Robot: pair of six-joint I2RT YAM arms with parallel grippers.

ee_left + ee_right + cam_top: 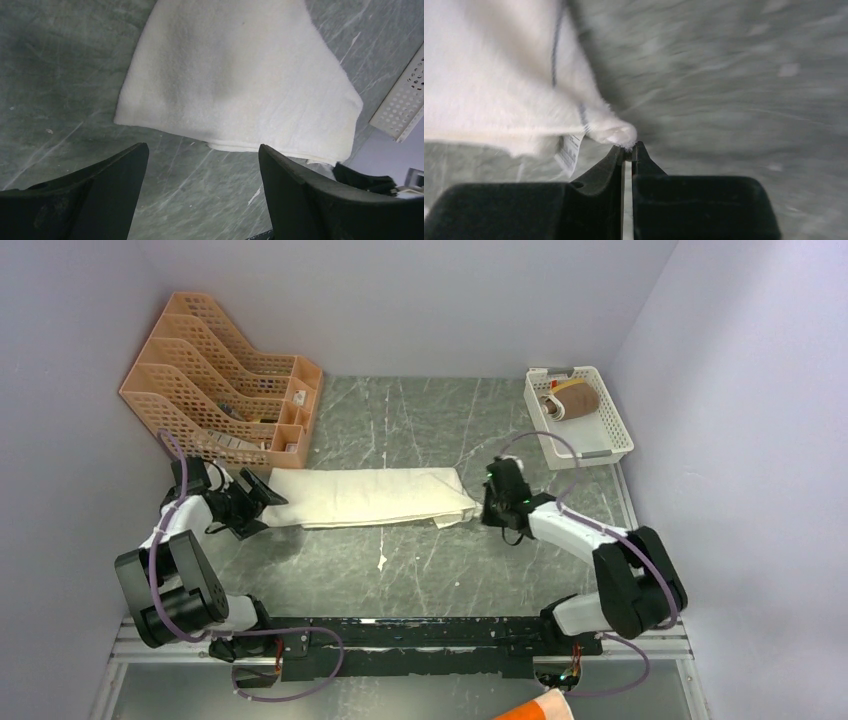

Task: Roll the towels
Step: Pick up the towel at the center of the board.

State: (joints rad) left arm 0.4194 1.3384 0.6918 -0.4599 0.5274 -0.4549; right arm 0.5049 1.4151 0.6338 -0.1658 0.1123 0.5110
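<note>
**Two towels, one basket, one rack, two arms**

There are two towels. One cream towel (365,497) lies flat across the middle of the bench (420,560), and one brown towel (580,400) sits rolled inside the basket. There is one white basket (612,435), at the bench's far right corner, and one orange file rack (215,380), at the far left corner. Two robot arms stand at the near edge: the left arm (175,540) and the right arm (585,535).

Cream-white towel (365,497): folded long strip, flat across worktop (420,570) centre. Brown-tan towel (577,400): bundled inside far-right basket (612,435).
</note>
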